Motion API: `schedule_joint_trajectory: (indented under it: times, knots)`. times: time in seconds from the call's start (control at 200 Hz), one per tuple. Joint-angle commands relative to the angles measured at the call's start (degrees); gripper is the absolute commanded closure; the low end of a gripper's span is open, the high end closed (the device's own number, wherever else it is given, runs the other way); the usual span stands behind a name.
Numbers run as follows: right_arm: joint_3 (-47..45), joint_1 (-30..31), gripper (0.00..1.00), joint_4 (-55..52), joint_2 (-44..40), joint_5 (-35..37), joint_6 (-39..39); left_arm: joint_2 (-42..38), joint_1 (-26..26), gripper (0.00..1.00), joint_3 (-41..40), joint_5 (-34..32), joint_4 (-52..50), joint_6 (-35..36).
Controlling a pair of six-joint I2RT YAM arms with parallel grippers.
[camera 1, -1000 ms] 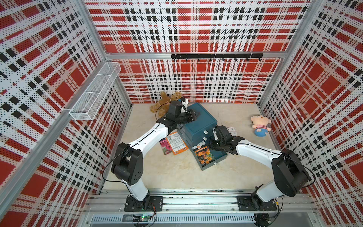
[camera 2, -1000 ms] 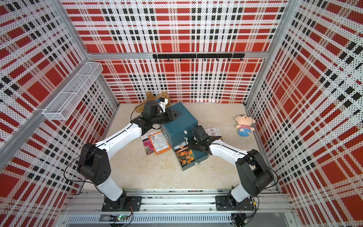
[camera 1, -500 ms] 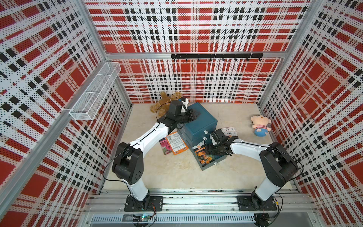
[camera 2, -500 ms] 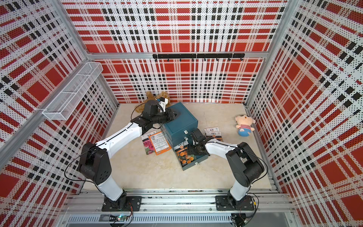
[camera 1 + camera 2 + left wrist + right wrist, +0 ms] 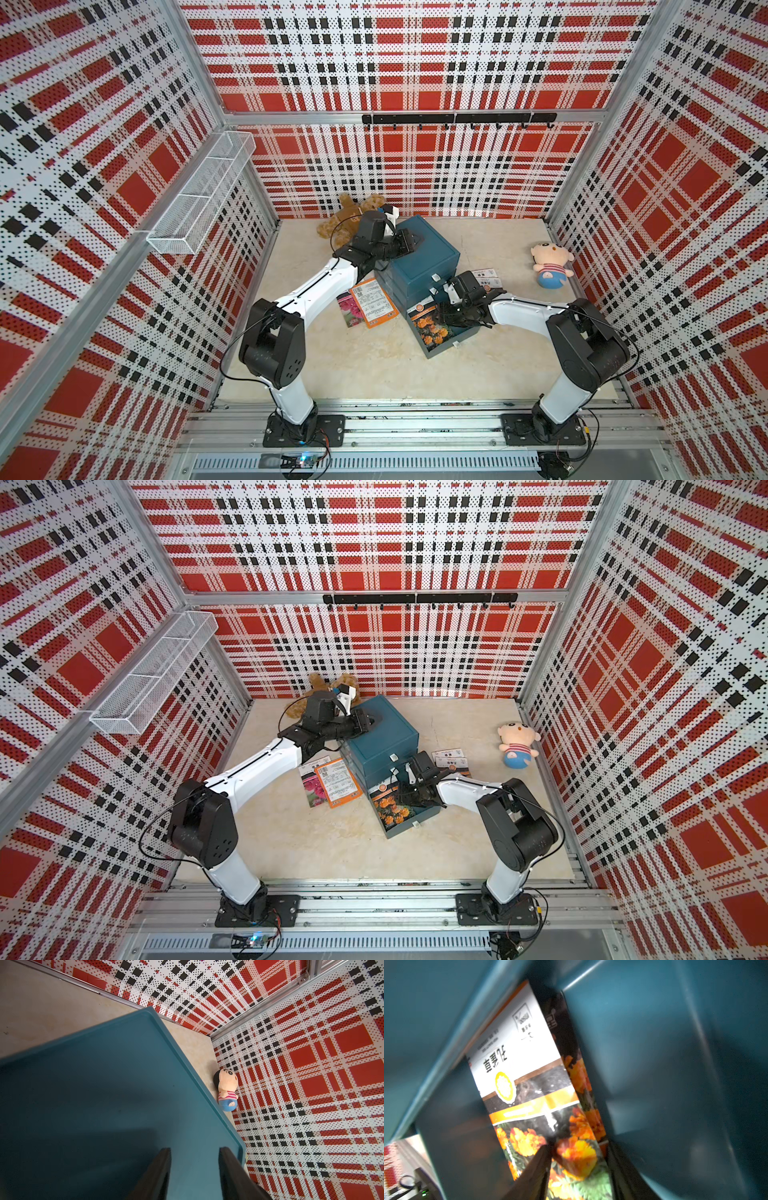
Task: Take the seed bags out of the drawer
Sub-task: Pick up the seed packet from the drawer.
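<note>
The cabinet (image 5: 419,253) stands mid-floor; its open drawer (image 5: 451,341) projects nearward — a seed bag (image 5: 430,328) lies in it. Left of the cabinet: two overlapping seed bags (image 5: 370,303). Right: more packets (image 5: 488,274) — then a doll (image 5: 550,266).

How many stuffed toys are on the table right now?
2: a brown teddy bear at the back wall, partly hidden by the left arm, and a striped-shirt doll by the right wall.
</note>
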Motion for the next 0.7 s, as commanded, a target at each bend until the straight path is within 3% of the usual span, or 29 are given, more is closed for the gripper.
schedule_joint_trajectory:
  times: [0.0, 0.331, 0.416, 0.691]
  knots:
    - [-1.5, 0.3, 0.56, 6.4, -0.2, -6.1, 3.1, 5.4, -1.8, 0.56, -3.0, -0.9, -10.0, -0.4]
    - [-2.4, -0.5, 0.86, 9.4, -2.6, -8.1, 6.6, 5.6, -2.2, 0.56, -2.8, -1.1, -10.0, -0.6]
    - [-2.2, -0.6, 1.00, 8.3, -3.4, -7.5, 6.6, 5.5, -2.2, 0.56, -2.9, -1.1, -10.0, -0.5]
    - [-3.3, -2.4, 1.00, 4.8, -9.7, -5.1, 8.4, 5.8, -2.1, 0.56, -3.0, -1.5, -10.0, -0.5]
